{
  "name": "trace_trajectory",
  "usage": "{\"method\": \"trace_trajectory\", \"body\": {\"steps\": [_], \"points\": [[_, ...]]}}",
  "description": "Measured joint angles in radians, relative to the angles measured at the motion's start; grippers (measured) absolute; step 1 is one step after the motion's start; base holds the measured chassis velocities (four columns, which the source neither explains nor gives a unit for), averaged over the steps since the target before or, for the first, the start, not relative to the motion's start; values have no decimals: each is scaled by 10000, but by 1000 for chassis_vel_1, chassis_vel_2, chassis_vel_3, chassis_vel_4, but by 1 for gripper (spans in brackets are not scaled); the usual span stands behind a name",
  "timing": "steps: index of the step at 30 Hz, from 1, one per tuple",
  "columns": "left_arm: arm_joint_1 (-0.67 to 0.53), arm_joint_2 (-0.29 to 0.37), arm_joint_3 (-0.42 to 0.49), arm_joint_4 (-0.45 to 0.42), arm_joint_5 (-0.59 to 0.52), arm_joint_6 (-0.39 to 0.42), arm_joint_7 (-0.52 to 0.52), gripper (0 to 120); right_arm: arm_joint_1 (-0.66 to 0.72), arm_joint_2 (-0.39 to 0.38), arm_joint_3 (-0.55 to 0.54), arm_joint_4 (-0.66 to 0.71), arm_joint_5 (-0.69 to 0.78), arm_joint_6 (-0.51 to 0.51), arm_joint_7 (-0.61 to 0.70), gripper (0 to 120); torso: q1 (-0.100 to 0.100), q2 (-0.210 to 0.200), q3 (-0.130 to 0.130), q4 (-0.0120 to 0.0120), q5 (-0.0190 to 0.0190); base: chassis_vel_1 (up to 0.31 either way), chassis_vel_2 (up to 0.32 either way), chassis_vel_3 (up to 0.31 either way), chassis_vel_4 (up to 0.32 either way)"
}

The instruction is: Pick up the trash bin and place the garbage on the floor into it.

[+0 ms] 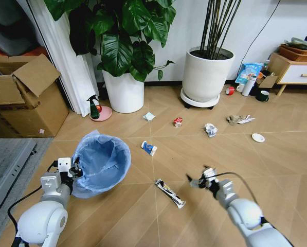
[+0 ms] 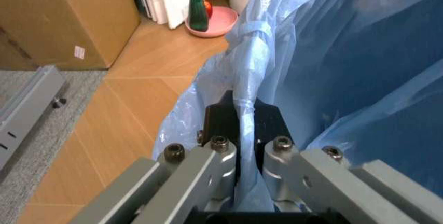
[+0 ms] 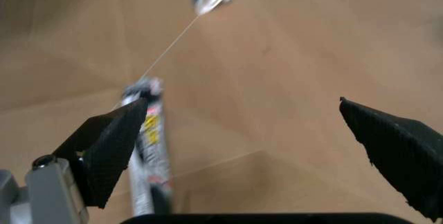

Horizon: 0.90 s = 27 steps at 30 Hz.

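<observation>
L end effector (image 2: 246,130) clamps trash bin (image 1: 103,163) rim | R end effector (image 3: 256,146) wide — wrapper (image 3: 149,146) beside

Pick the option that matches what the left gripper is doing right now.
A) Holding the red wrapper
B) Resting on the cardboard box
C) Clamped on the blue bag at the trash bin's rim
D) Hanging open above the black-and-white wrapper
C: the left gripper is shut on the light-blue bag folded over the rim of the trash bin, while the open right gripper is the one above the black-and-white wrapper.
</observation>
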Motion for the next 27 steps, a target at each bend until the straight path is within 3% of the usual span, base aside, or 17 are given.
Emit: {"method": "trace_trajectory", "body": {"steps": [8, 27], "points": [[-79, 99, 15, -24, -194, -8, 18, 0, 1146, 923, -1354, -1906, -445, 32, 80, 100, 0, 0, 0, 3, -1, 0, 0, 0, 0], [-111, 58, 65, -18, -228, -55, 10, 0, 1777, 1676, -1556, -3763, -372, 230, 100, 100, 0, 0, 0, 1, -2, 0, 0, 0, 0]]}}
